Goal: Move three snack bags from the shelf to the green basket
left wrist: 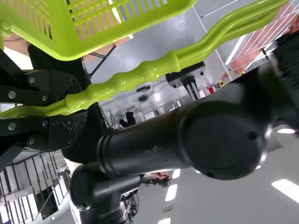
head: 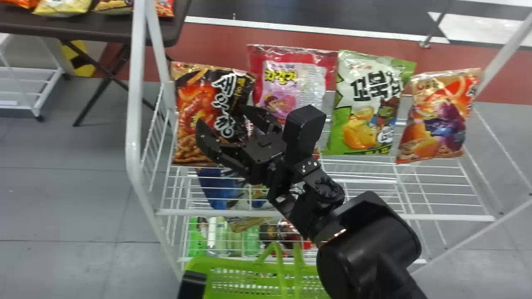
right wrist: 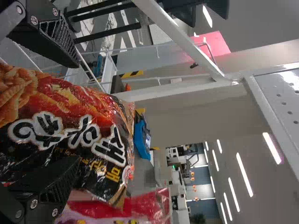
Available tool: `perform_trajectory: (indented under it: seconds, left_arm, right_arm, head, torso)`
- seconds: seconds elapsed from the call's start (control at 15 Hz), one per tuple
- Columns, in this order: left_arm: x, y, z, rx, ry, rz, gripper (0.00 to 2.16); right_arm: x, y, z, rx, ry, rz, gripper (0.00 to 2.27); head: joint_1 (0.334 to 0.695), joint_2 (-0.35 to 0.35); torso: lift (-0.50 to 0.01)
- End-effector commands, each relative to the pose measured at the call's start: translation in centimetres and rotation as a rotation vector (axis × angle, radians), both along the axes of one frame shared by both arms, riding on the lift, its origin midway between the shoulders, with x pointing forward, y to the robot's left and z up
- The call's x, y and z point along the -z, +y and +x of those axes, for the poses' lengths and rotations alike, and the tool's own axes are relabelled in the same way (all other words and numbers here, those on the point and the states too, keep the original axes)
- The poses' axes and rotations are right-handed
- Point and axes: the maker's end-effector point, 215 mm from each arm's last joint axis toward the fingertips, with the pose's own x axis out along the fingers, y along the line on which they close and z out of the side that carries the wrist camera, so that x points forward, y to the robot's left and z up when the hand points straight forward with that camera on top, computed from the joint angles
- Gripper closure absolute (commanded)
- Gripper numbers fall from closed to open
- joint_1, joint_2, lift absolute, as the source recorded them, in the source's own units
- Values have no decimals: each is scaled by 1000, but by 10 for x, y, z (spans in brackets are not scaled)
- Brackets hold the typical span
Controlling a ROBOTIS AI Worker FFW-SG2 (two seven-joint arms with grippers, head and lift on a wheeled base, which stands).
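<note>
The right arm (head: 370, 257) comes in from the near right and slants across toward the far left, its thick forearm leading into the narrower wrist (head: 324, 191). The right gripper (head: 223, 116) points far and left, its two black fingers spread wide, one farther left and nearer than the other. The left arm (head: 193, 284) is at the near left, and the left gripper (left wrist: 84, 109) has its fingers pressed close in a grip, almost parallel.

The right claw (head: 222, 116) hides the pink snack bag's (head: 293, 79) lower part and some of the black-and-orange snack bag (head: 195, 95). Below the claw, wires cross the blue bag (head: 216, 189); farther below, the bottom edge crops the green basket (head: 241, 263). Left beyond it, the top edge crops 4 bags (head: 62, 7).
</note>
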Motion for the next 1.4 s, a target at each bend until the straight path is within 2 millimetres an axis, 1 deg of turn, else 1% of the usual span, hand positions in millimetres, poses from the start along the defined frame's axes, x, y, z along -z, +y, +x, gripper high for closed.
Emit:
perform_trajectory:
  seconds: [0.0, 0.07, 0.13, 0.2, 0.27, 0.4, 0.53, 0.67, 0.73, 0.8, 0.87, 0.93, 1.07, 1.13, 1.2, 1.27, 1.33]
  left_arm:
    - [0, -1, 1, -1, -1, -4, 2037]
    - [0, 0, 2, -2, -5, -5, 2040]
    - [0, 0, 3, -3, -8, -5, 2040]
    - [0, 0, 5, -3, -11, -5, 2040]
    - [0, 0, 5, -2, -13, -5, 2037]
    - [0, 0, 5, -1, -11, -3, 2037]
    - [-1, 2, 5, -2, -10, -7, 2037]
    - [-1, 1, 5, -4, -10, -8, 2040]
    - [-1, 1, 5, -4, -10, -8, 2037]
    - [-1, 2, 6, -3, -11, -7, 2040]
    - [0, 2, 7, -4, -14, -2, 2037]
    - [0, 2, 8, -4, -17, 0, 2037]
    - [2, 5, 12, -9, -25, 10, 2040]
    - [2, 5, 13, -10, -28, 14, 2040]
    - [2, 6, 15, -11, -33, 16, 2037]
    - [2, 6, 17, -10, -37, 16, 2037]
    - [2, 5, 19, -9, -41, 17, 2040]
  right_arm:
    - [13, 8, 8, -13, 44, -38, 282]
    - [17, 11, 11, -21, 61, -53, 313]
    - [21, 14, 11, -35, 75, -74, 650]
    - [24, 17, 9, -49, 95, -84, 1517]
    - [19, 18, 6, -53, 95, -80, 2071]
    - [20, 18, -1, -77, 119, -88, 2236]
    - [17, 13, -2, -76, 124, -89, 2240]
    - [5, 4, -3, -63, 113, -74, 2240]
    - [-3, 7, -10, -78, 112, -69, 2240]
    - [-15, 2, -18, -80, 111, -71, 2240]
    - [-21, -5, -29, -91, 122, -101, 2240]
    - [-25, -16, -39, -90, 137, -127, 2240]
    - [-35, -52, -66, -90, 184, -182, 2240]
    - [-37, -73, -77, -87, 208, -212, 2240]
    - [-38, -94, -88, -79, 246, -228, 2240]
    - [-37, -121, -105, -66, 294, -255, 2240]
    - [-35, -145, -118, -46, 331, -277, 2240]
  head:
    - [695, -55]
    - [695, -48]
    - [695, -43]
    - [695, -39]
    - [695, -32]
    - [695, -19]
    - [695, -17]
    - [695, -21]
    - [695, -28]
    - [695, -32]
    - [695, -34]
    - [695, -38]
    - [695, -59]
    - [695, -102]
    - [695, -128]
    - [695, -165]
    - [695, -201]
  torso:
    - [-43]
    - [-43]
    - [-43]
    - [-43]
    - [-43]
    - [-43]
    - [-43]
    - [-43]
    - [-43]
    - [-43]
    - [-43]
    - [-43]
    - [-43]
    - [-43]
    - [-43]
    - [-43]
    - [-43]
